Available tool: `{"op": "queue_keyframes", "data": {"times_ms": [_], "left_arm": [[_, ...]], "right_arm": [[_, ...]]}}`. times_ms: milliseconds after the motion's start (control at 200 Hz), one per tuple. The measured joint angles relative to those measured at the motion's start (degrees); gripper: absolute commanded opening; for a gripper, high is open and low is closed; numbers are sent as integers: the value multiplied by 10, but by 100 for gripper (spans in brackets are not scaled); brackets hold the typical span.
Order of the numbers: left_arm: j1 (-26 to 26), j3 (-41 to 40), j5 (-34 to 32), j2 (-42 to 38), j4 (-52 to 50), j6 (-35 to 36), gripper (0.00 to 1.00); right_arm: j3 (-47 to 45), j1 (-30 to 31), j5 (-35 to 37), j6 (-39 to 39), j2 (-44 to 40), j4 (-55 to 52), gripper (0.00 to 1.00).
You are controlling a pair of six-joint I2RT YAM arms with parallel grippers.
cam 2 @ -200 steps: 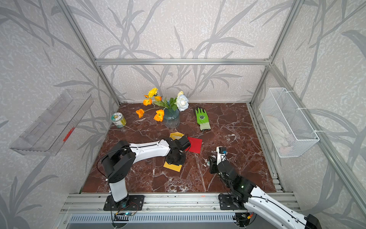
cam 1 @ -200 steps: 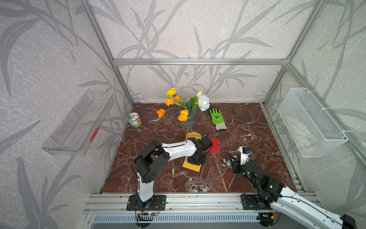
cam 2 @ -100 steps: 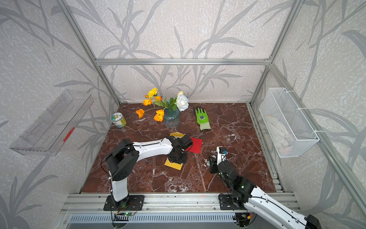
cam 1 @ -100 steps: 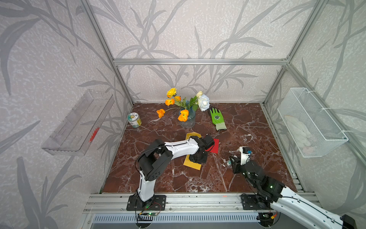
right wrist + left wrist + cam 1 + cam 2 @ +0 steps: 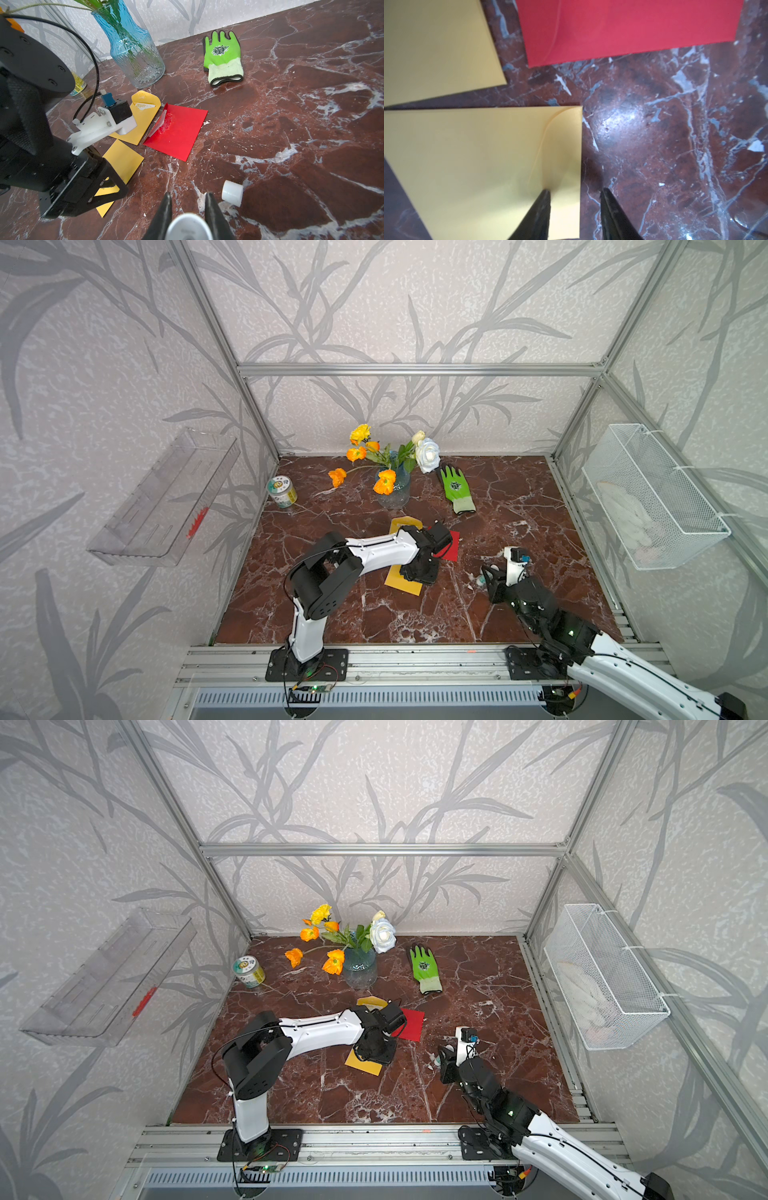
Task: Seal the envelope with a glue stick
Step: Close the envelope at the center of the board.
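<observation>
Your left gripper (image 5: 575, 190) has jaws spread over the yellow envelope (image 5: 477, 162) corner; your right gripper (image 5: 188, 194) pinches the glue stick (image 5: 189, 226), right of the red envelope (image 5: 178, 133), white cap (image 5: 232, 193) just beside

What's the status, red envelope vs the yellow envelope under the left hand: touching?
Apart. Left wrist view shows bare marble between the red envelope and the yellow envelope under the left hand.

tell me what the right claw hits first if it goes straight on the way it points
Probably the dark red marble tabletop just ahead of the right claw, which seems angled down. Were it level, the flat red paper envelope comes next; the small white plastic cap lies aside. Depth unclear.
</observation>
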Motion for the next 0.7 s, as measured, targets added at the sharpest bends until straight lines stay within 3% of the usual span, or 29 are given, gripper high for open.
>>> {"op": "queue_keyframes", "data": {"times_ms": [355,700], "left_arm": [[6,18,-17,-5,-22,11,54],[13,32,-16,-70,-28,15,56]], "right_arm": [[0,0,0,0,0,-1,0],[0,0,0,0,5,0,0]]}}
